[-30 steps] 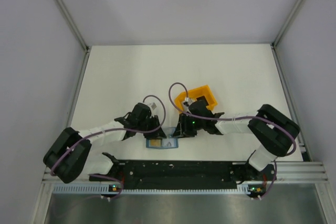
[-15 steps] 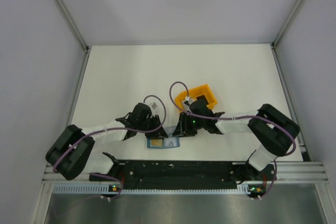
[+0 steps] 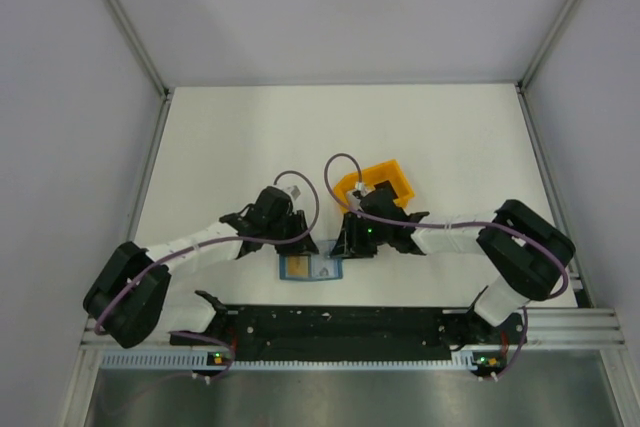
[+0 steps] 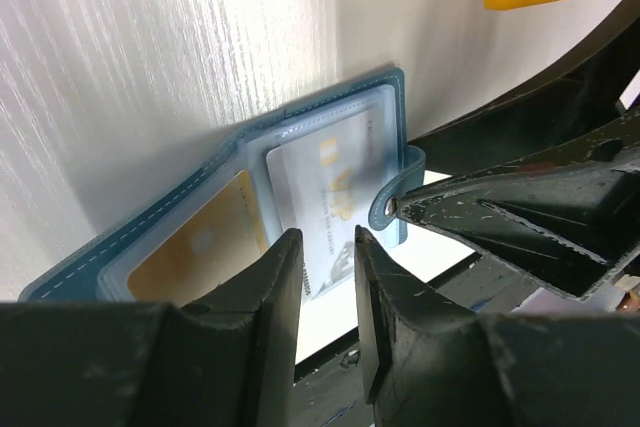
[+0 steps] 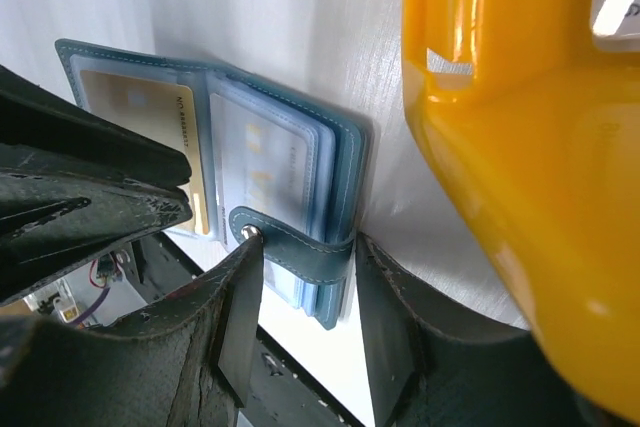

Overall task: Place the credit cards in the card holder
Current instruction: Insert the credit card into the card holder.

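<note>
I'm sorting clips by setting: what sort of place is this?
Probably a lab robot cell: blank white walls framed by aluminium rails, a white table, and a left arm and right arm bolted at its near edge.

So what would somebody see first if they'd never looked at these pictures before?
Probably the open blue card holder lying flat on the white table, with a yellowish card and a pale card showing through its clear pockets. Two black grippers crowd over it: the left gripper from the left, and the right gripper with its fingers either side of the snap strap. Just behind the right one sits a bright orange tray.
</note>
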